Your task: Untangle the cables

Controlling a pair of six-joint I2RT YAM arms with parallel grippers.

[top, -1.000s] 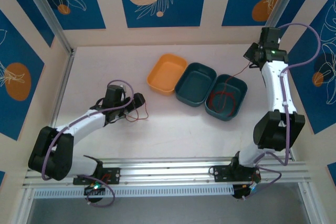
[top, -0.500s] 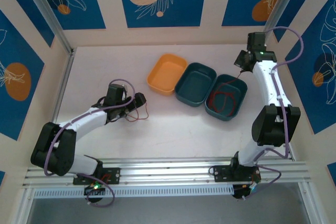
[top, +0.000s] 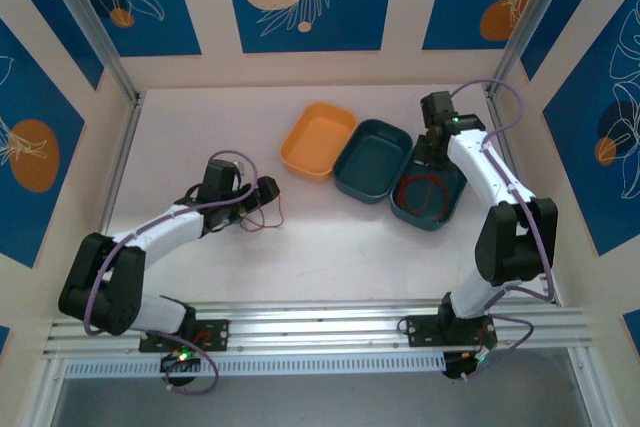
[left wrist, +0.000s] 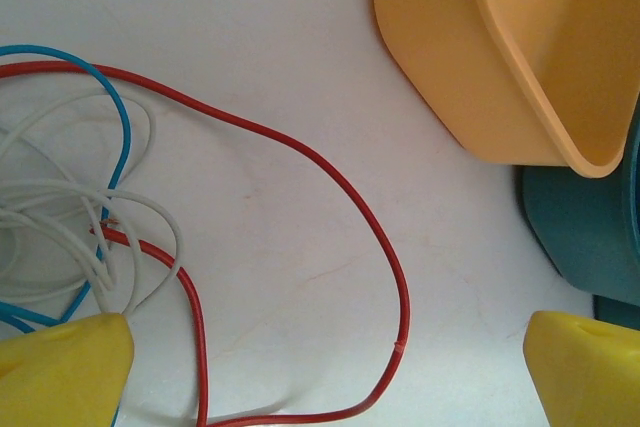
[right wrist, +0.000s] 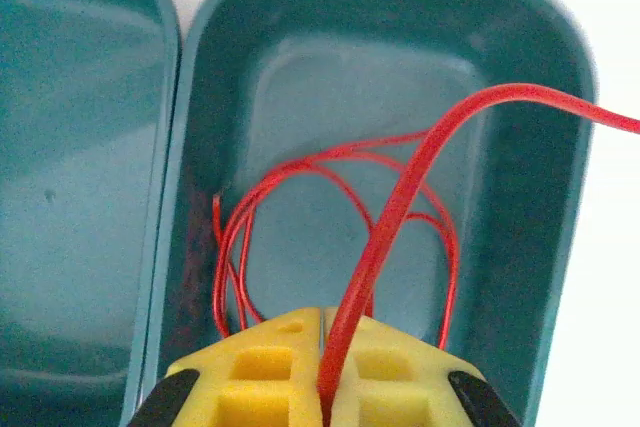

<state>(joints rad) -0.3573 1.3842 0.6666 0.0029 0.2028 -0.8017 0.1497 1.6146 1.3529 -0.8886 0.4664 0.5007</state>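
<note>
The right gripper is clamping a red cable whose loops are lying in the right-hand teal tray, centre right overhead, so one cable is looking sorted. Left of centre, the left gripper is hovering wide open over the tangle on the table: a red wire, a blue wire and uncountable whitish strands. The orange tray and second teal tray are sitting empty.

Trays, three: one orange tray and two teal, the left teal tray and the right teal tray. Cables: two red, one red cable coiled, a second red cable looped; one blue cable; whitish strands, number not discernible.
</note>
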